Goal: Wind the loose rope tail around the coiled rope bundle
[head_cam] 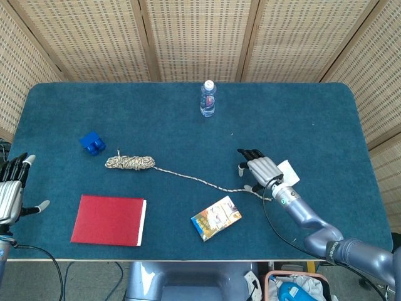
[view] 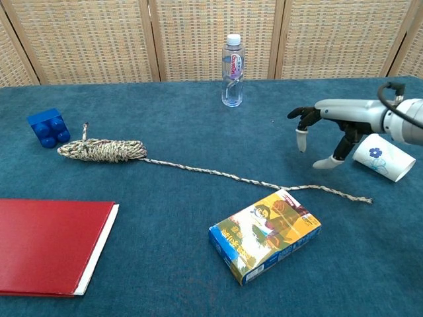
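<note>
The coiled rope bundle (head_cam: 130, 162) (view: 102, 150) lies left of centre on the blue table. Its loose tail (head_cam: 207, 182) (view: 258, 181) runs right, ending near the paper cup. My right hand (head_cam: 259, 169) (view: 328, 129) hovers open, palm down, above the tail's far end, holding nothing. My left hand (head_cam: 11, 190) stays open at the table's left edge, far from the rope; the chest view does not show it.
A blue block (head_cam: 92, 143) (view: 49, 127) sits beside the bundle. A red book (head_cam: 108, 219) (view: 49, 243) lies front left, a snack box (head_cam: 216, 217) (view: 266, 234) just below the tail, a paper cup (head_cam: 289, 172) (view: 384, 157) behind my right hand, a water bottle (head_cam: 208, 98) (view: 232, 62) at the back.
</note>
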{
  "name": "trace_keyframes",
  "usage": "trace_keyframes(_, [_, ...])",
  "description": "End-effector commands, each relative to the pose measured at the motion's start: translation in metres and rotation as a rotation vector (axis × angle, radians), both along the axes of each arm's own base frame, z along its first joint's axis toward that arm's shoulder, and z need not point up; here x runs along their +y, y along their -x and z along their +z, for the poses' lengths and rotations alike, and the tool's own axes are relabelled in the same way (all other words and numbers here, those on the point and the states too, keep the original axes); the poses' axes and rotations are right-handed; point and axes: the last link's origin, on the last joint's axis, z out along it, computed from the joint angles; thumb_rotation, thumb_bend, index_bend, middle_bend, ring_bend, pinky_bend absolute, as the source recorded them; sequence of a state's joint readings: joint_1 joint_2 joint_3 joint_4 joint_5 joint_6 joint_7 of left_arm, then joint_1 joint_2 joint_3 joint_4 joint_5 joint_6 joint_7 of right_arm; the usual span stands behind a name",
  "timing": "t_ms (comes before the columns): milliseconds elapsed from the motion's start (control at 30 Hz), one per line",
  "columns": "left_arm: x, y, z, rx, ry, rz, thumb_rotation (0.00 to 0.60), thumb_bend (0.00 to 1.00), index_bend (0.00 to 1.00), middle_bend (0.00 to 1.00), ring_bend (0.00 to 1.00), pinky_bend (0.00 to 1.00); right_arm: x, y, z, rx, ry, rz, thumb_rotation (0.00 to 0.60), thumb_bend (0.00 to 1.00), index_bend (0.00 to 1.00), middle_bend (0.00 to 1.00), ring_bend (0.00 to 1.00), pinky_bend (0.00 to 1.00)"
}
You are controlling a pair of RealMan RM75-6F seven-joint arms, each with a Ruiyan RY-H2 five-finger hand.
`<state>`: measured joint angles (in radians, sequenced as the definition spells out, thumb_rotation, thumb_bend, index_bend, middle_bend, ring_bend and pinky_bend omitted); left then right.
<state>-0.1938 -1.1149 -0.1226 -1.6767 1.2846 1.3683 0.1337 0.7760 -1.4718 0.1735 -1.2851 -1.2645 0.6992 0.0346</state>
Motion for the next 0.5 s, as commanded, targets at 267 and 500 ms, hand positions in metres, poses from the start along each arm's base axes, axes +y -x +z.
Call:
trace_keyframes(267, [0.002, 0.002, -0.001, 0.002, 0.007, 0.006, 0.600, 0.00, 0.00, 0.00, 0.00, 0.00, 0.003, -0.003, -0.033, 0.067, -0.014, -0.013, 0.600, 0.27, 0.49, 0.00, 0.00, 0.00])
trace_keyframes(500, [0.003, 0.003, -0.002, 0.006, 0.010, 0.009, 0.600, 0.00, 0.00, 0.00, 0.00, 0.00, 0.007, 0.000, -0.039, 0.088, -0.031, -0.018, 0.600, 0.27, 0.50, 0.00, 0.00, 0.00])
